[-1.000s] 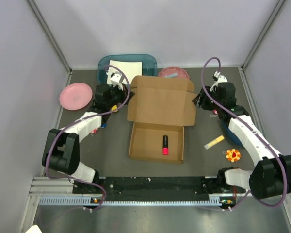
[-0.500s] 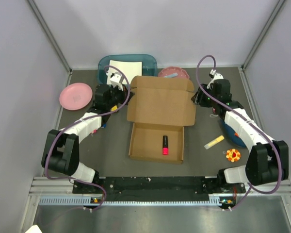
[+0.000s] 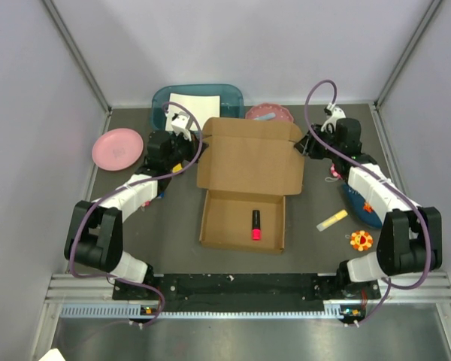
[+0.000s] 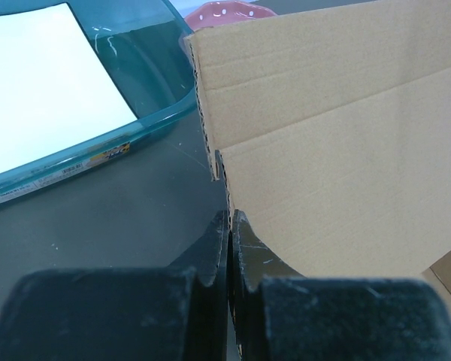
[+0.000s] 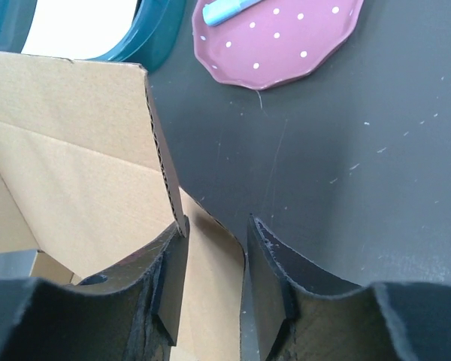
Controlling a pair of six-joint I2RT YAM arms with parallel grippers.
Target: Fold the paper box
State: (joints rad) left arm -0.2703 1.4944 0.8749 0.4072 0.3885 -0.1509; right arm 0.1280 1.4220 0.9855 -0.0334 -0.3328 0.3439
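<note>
- Locate the brown corrugated cardboard box (image 3: 248, 162) at the middle of the dark table (image 3: 173, 218): shallow tray toward the near edge, lid open and reaching toward the far edge.
- Note the small red stick (image 3: 255, 224) lying inside the tray; expect the lid to close over it.
- Read the left gripper (image 4: 227, 226) as clamped, jaws pressed together on the lid's left edge, apparently to steady that side for the fold.
- Read the right gripper (image 5: 210, 259) as not yet gripping: jaws apart, straddling the lid's right side flap, with cardboard between the fingers.
- Judge the step in hand as securing both lid sides before swinging the lid toward the near edge.
- Mind the far edge: the teal plastic bin holding a white sheet (image 3: 233, 96) sits just beyond the lid's left corner and the pink dotted plate (image 5: 286, 37) just beyond its right corner, so little room remains there.
- Use the bare table surface left and right of the tray for arm travel.
</note>
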